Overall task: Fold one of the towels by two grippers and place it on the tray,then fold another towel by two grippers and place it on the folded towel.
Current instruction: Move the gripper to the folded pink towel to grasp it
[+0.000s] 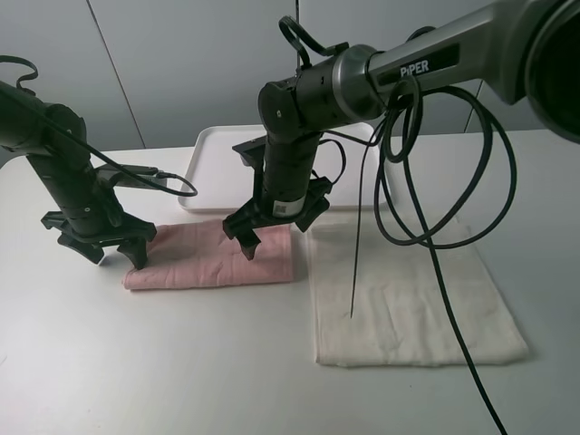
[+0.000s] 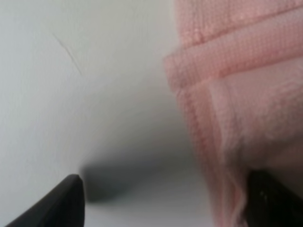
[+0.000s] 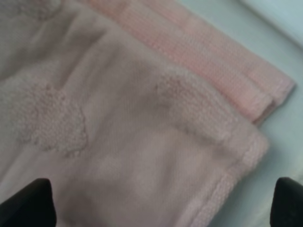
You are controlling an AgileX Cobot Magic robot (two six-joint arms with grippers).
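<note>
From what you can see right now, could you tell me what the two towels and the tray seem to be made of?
Pink towel: soft terry-like cloth, matte; the right wrist view shows nubby pile and a flat woven border. Cream-white towel: likely similar cloth, matte, limp and slightly wrinkled. Tray: probably plastic, smooth white with a moulded rim.

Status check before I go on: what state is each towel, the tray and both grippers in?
Pink towel: folded double, lying on the table.
Cream-white towel: spread flat, unfolded.
Tray: no towel on it.
Left gripper: open, at the pink towel's left end.
Right gripper: open, over the pink towel's right end.
</note>
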